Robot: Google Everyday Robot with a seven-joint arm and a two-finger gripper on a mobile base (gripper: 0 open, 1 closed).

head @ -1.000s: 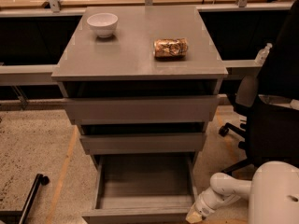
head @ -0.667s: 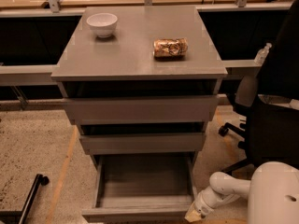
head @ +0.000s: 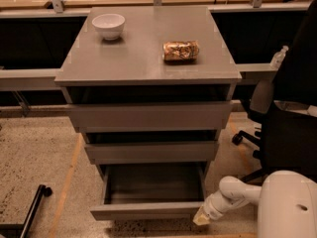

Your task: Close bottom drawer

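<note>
Okay so here's where you're at: the bottom drawer (head: 147, 210) is pulled well out of the cabinet, its plain grey box wide open and nothing visible inside. The middle drawer (head: 151, 151) and top drawer (head: 148, 116) above it sit only a little proud of the frame, so don't mix them up; yours is the lowest one, down near the floor.

Your gripper (head: 202, 217) is low on the right, just beside the right end of that bottom front panel, maybe touching the corner, honestly hard to say from this angle. It isn't holding anything as far as I can see, and I can't tell how far open it is. The tip points down and left toward the panel.

My read is you're past the approach/line-up step, with the push already started. The front is flat with no handle, so there's nothing to grab; you just need contact on the face. Next move: keep the tip in front of the panel, ideally further toward the middle instead of the corner, and keep pushing straight back into the cabinet. Pushing off one corner could rack the drawer sideways and jam it.

The bowl (head: 109, 25) and drink can (head: 181, 50) on top aren't in your way.
</note>
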